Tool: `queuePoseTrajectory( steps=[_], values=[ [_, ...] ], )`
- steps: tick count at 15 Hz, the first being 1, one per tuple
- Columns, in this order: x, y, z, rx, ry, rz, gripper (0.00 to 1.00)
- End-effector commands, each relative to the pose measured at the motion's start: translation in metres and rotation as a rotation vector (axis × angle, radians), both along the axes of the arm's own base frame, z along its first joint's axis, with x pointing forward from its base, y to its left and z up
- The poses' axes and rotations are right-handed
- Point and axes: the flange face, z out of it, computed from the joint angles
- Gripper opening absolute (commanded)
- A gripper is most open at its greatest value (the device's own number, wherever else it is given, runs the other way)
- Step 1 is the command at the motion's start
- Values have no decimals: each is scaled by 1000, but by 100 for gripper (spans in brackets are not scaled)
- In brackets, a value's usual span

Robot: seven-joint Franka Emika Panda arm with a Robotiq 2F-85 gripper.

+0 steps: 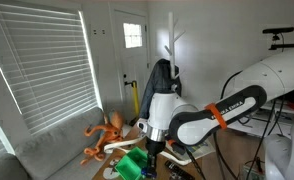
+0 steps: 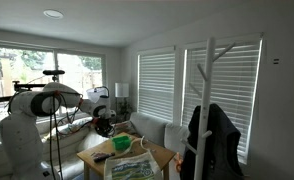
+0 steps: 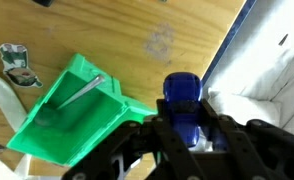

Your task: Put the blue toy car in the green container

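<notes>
In the wrist view my gripper (image 3: pixel 184 125) is shut on the blue toy car (image 3: pixel 182 95), which sticks out between the black fingers. The green container (image 3: pixel 67 115), a bright green angular bin, lies just to the left of the car on the wooden table, its opening facing the camera. In an exterior view the gripper (image 1: pixel 153 143) hangs just above and beside the green container (image 1: pixel 135 165). In an exterior view the container (image 2: pixel 121 145) sits on the small table; the car is too small to make out there.
An orange octopus toy (image 1: pixel 105 135) sits on the grey sofa (image 1: pixel 47 150). A white cloth (image 3: pixel 267 80) lies right of the car. A flat printed sticker (image 3: pixel 17 65) lies on the wooden table (image 3: pixel 117 40). A coat rack (image 2: pixel 209 100) stands nearby.
</notes>
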Motion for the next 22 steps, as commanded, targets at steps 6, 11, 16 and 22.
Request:
queuePoseTrajectory(
  steps=[6, 11, 16, 22],
  values=[
    [76, -51, -1, 74, 24, -474, 10],
    [87, -64, -12, 44, 92, -686, 10],
    [88, -68, -19, 30, 109, -804, 10],
    [83, -61, -14, 51, 118, -844, 82]
  ],
)
